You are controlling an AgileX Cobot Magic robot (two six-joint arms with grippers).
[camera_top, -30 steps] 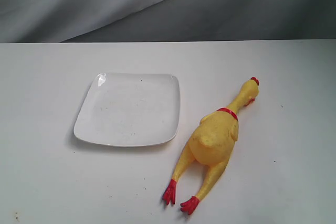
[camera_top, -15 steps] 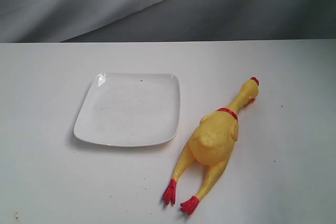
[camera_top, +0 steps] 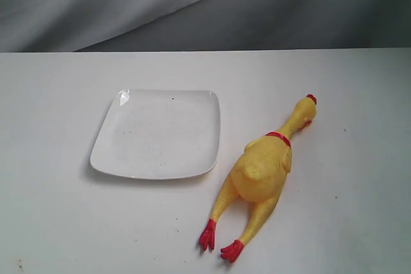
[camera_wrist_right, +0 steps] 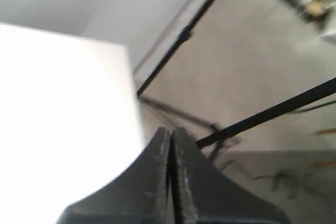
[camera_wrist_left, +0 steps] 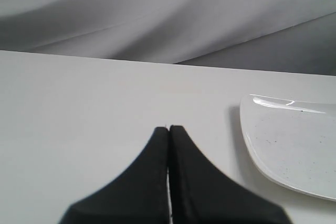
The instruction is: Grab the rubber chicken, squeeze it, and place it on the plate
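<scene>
The rubber chicken (camera_top: 262, 172) lies flat on the white table, red feet toward the front edge and red comb toward the back right. Just to its left sits the white square plate (camera_top: 158, 134), with nothing on it; part of the plate (camera_wrist_left: 294, 145) also shows in the left wrist view. My left gripper (camera_wrist_left: 168, 128) is shut with nothing in it, over bare table beside the plate. In the right wrist view my right gripper (camera_wrist_right: 170, 130) is shut and holds nothing, at the table's edge over the floor. Neither gripper appears in the exterior view.
Grey cloth (camera_top: 192, 4) hangs behind the table's back edge. The table's corner (camera_wrist_right: 126, 51) shows in the right wrist view, with black frame bars (camera_wrist_right: 273, 111) and floor beyond it.
</scene>
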